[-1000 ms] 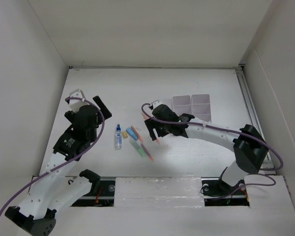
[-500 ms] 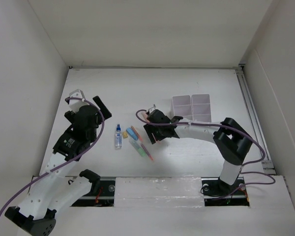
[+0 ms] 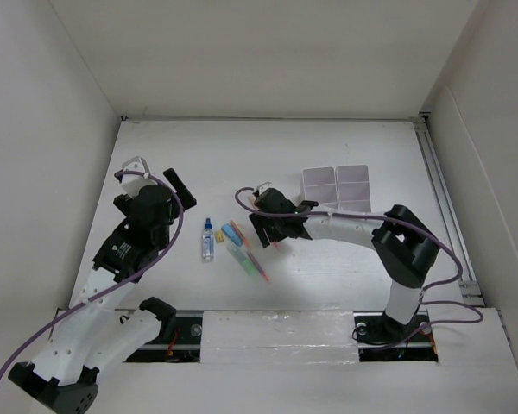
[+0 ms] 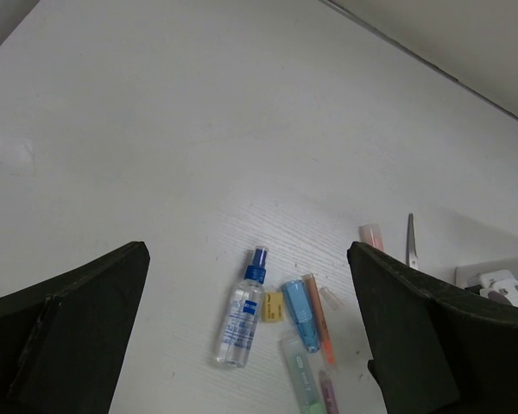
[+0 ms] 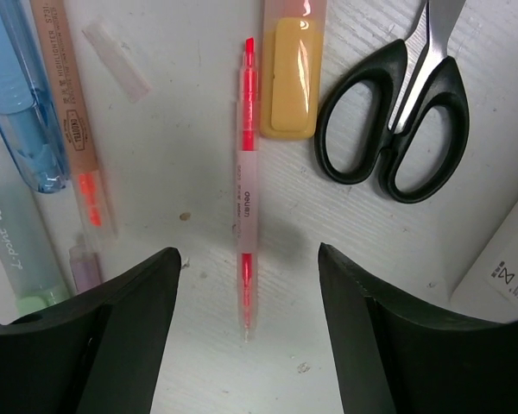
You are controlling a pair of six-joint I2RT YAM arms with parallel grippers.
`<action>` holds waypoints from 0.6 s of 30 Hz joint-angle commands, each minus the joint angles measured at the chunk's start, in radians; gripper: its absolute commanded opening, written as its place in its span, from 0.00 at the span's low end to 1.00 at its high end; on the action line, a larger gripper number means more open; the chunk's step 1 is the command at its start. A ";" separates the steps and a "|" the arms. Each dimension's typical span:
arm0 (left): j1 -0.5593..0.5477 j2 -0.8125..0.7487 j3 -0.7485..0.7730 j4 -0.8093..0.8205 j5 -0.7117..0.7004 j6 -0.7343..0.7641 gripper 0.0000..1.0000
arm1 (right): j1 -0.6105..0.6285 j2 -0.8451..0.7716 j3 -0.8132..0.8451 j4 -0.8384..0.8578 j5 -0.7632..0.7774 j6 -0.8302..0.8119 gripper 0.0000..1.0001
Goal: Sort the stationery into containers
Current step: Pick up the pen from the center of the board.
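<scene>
The right gripper (image 5: 248, 259) hangs low over the table (image 3: 345, 276) with its fingers (image 5: 121, 336) spread to either side of a thin pink pen (image 5: 247, 185), touching nothing. That straddle looks like the set-up for a pinch across the barrel, and I judge the pen to be the next thing bound for the two white boxes (image 3: 337, 185), which stand side by side just beyond the pile. The pen lies flat in a bare strip between an orange highlighter (image 5: 69, 129) and the black-handled scissors (image 5: 397, 121). Its reddish tip is just beside a yellow block in a pale sleeve (image 5: 287, 78), so both fingers seem to have room to come down without nudging a neighbour. It is slim and translucent pink, with a pale label band round its middle (the print is too small to read), and it tapers at both ends. A blue marker (image 5: 22, 103) and a green marker (image 5: 13, 250) lie further off. The left gripper (image 4: 246, 259) hovers well apart, fingers wide and empty, looking down on the clear bottle (image 4: 239, 315), probably so as not to crowd the other arm.
</scene>
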 commanded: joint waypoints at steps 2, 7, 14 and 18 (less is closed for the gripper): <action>0.002 -0.010 0.008 0.009 0.000 0.006 1.00 | 0.007 0.037 0.053 0.004 0.037 -0.013 0.71; 0.002 -0.010 0.008 0.009 0.000 0.006 1.00 | 0.007 0.066 0.062 -0.006 0.057 -0.013 0.69; 0.002 -0.019 0.008 0.009 0.000 0.006 1.00 | -0.002 0.095 0.084 -0.030 0.066 -0.022 0.50; 0.002 -0.028 0.008 0.009 0.000 0.006 1.00 | -0.002 0.106 0.096 -0.041 0.052 -0.033 0.42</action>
